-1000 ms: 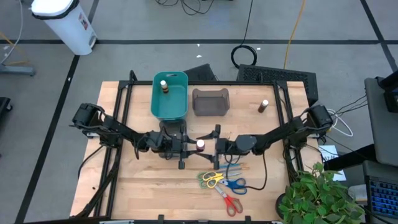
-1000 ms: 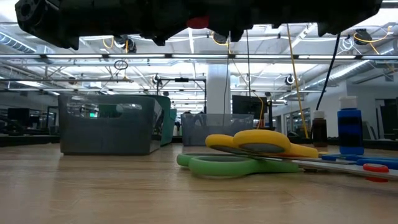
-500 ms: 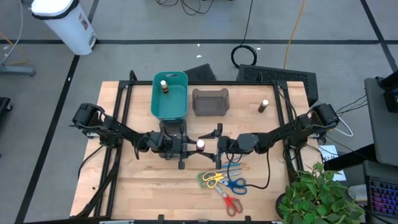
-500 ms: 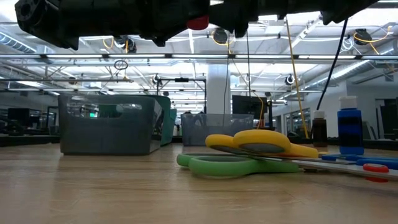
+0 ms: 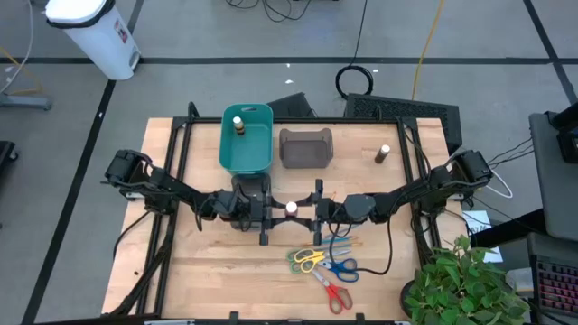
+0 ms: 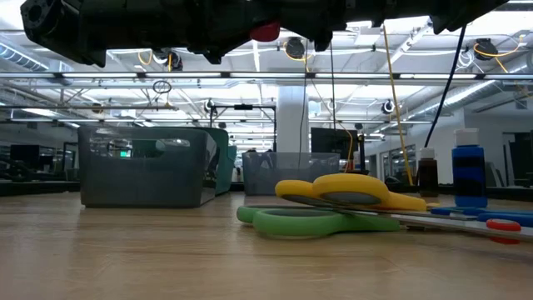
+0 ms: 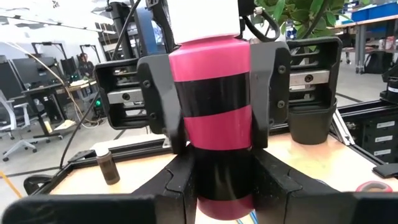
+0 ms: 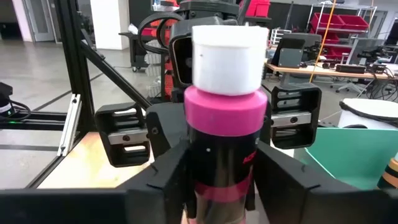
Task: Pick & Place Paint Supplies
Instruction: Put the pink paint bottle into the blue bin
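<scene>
A pink bottle [image 5: 291, 208] with a black label and a white cap stands upright in the air over the table's middle. My left gripper [image 5: 278, 209] comes at it from the left and my right gripper [image 5: 304, 209] from the right; both are shut on it. Green scissors, yellow scissors [image 5: 307, 260], blue scissors [image 5: 341, 267] and red scissors [image 5: 334, 296] lie flat near the front edge, with thin brushes [image 5: 340, 244] beside them. One brown bottle [image 5: 239, 125] stands in the teal bin [image 5: 251, 155]; another [image 5: 383, 154] stands at the far right. My left gripper pinches the bottle's lower body [image 7: 224, 186] between its two fingers, level, from the table's left. The bottle is upright and clear of the table. My right gripper pinches the body a little higher, below the upper pink band [image 7: 211, 68], one finger [image 7: 157, 93] on each side, level, from the table's right.
A grey bin [image 5: 305, 148] stands beside the teal bin at the back. In the low view a blue bottle [image 6: 469, 173] stands at the right behind the scissors [image 6: 333, 204]. A potted plant [image 5: 461, 284] overhangs the front right corner.
My right gripper has shifted a little at the pink bottle, and its spread fingers have shut on it. My left gripper and the bottle have kept still.
</scene>
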You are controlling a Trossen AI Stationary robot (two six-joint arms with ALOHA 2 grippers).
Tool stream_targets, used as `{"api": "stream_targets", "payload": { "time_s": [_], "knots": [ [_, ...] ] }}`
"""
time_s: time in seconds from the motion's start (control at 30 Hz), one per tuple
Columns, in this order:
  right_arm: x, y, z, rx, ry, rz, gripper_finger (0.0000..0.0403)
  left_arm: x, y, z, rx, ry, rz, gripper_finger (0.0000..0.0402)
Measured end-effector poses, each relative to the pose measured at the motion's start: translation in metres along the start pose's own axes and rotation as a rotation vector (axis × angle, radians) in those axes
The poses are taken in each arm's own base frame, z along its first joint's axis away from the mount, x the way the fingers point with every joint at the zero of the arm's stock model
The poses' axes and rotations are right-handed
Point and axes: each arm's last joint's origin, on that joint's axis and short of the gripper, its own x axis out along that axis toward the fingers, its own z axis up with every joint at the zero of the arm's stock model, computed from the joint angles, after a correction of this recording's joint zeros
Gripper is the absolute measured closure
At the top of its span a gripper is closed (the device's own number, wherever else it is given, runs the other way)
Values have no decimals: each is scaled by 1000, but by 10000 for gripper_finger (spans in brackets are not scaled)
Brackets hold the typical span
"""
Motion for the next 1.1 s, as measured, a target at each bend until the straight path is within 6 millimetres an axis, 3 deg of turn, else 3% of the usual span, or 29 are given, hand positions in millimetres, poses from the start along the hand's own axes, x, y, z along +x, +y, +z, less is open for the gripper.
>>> {"api": "stream_targets", "payload": {
  "time_s": [0.2, 0.57, 1.1],
  "knots": [
    [0, 0, 0, 1, 0, 0, 296, 0, 0, 0, 0, 2, -1, 283],
    [0, 0, -1, 4, 4, 0, 289, 0, -1, -3, -56, 33, -9, 230],
    [0, 0, 0, 10, 0, 0, 294, 0, -1, -3, -68, 37, -10, 225]
  ]
}}
